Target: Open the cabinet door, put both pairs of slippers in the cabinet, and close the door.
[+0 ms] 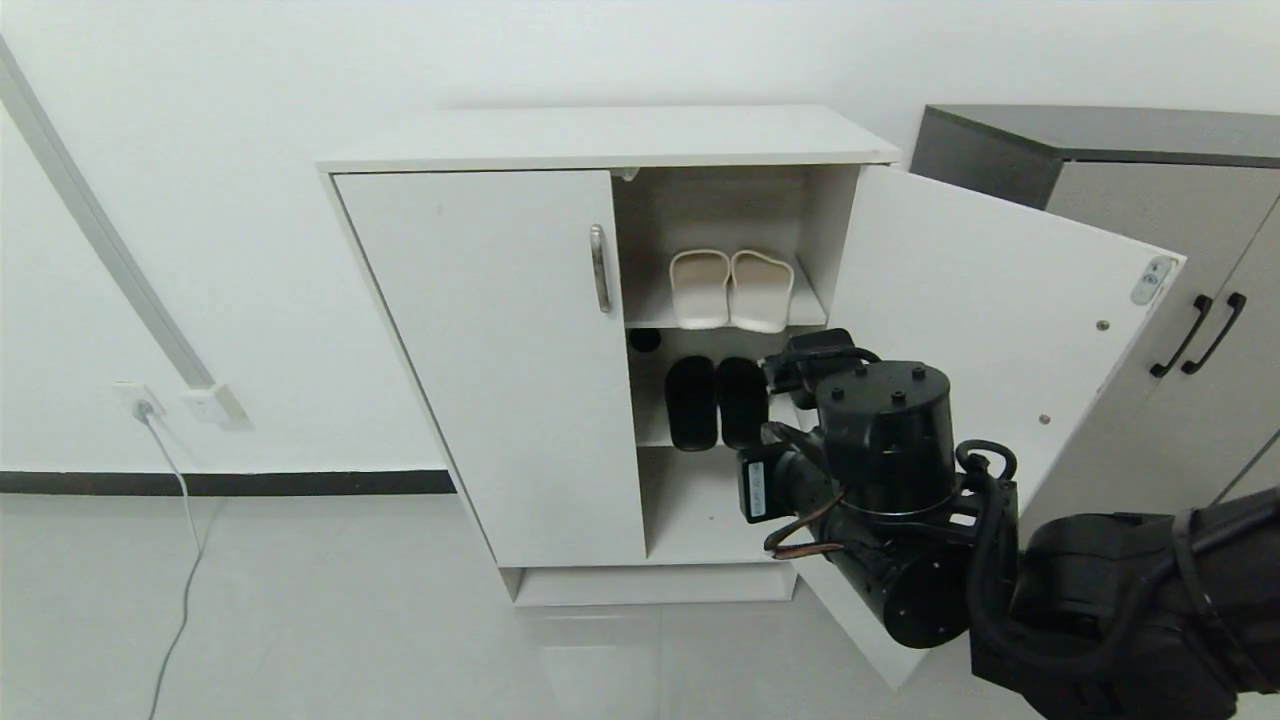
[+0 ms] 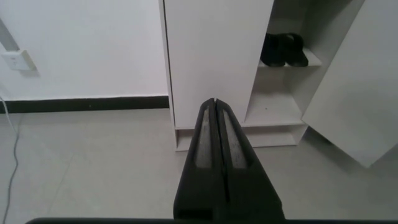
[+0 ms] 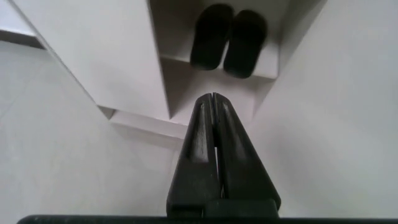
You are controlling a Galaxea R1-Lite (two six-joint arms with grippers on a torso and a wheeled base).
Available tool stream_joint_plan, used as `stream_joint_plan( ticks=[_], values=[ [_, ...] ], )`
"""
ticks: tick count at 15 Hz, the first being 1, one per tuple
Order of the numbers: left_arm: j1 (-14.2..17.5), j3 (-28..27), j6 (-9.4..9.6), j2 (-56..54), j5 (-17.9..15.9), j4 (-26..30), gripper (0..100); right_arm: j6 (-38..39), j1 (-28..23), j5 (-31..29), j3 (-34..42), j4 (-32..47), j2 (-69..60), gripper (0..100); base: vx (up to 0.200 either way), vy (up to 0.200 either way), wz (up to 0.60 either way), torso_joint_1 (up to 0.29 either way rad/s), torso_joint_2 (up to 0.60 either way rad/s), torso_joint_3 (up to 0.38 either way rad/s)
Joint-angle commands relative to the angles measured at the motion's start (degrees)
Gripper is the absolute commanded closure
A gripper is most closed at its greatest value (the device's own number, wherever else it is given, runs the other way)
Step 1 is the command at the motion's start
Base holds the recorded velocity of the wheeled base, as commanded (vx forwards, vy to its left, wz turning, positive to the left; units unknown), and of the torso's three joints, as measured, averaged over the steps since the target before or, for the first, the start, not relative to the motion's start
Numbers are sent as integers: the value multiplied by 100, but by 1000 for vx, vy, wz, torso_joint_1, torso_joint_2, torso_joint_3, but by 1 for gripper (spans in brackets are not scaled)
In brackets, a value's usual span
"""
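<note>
**Kid:** Where are the slippers sitting?

**Friend:** Both pairs are sitting inside the cabinet [image 1: 600, 135]. The black slippers [image 3: 229, 40] are lying side by side on the middle shelf [image 1: 650, 428], just in front of the right hand [image 3: 213, 95]. The white slippers [image 1: 730, 290] are lying on the upper shelf [image 1: 650, 316], higher than that hand.

**Kid:** Is the hand holding anything?

**Friend:** No. The right hand is pinching itself closed on nothing. The left hand [image 2: 214, 99] is doing the same. It is hanging over the floor [image 1: 300, 620], well back from the cabinet.

**Kid:** What are the doors doing?

**Friend:** The right door [image 1: 990, 330] is standing wide open, just beside the right hand, on its right. The left door [image 1: 490, 360] is sitting shut, off to that hand's left. A grey cabinet [image 1: 1130, 210] is standing past the open door.

**Kid:** So what is left?

**Friend:** I think the opening and the putting away are looking done. Only the closing is waiting. The right hand is probably going to need to get round the open door and push it.
</note>
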Motion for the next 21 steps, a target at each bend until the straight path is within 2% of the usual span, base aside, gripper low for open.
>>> stream_joint_plan(
  ticks=[1, 10, 21],
  values=[
    [2, 0, -4, -1, -1, -1, 100, -8, 7, -3, 11, 0, 9, 100, 0, 0, 0, 100, -461, -364],
    [2, 0, -4, -1, -1, -1, 100, -8, -89, 129, 20, -9, 1, 100, 0, 0, 0, 137, -468, -340],
    [2, 0, -4, -1, -1, -1, 100, -17, -169, 146, 28, -9, -8, 100, 0, 0, 0, 210, -525, -319]
  ],
)
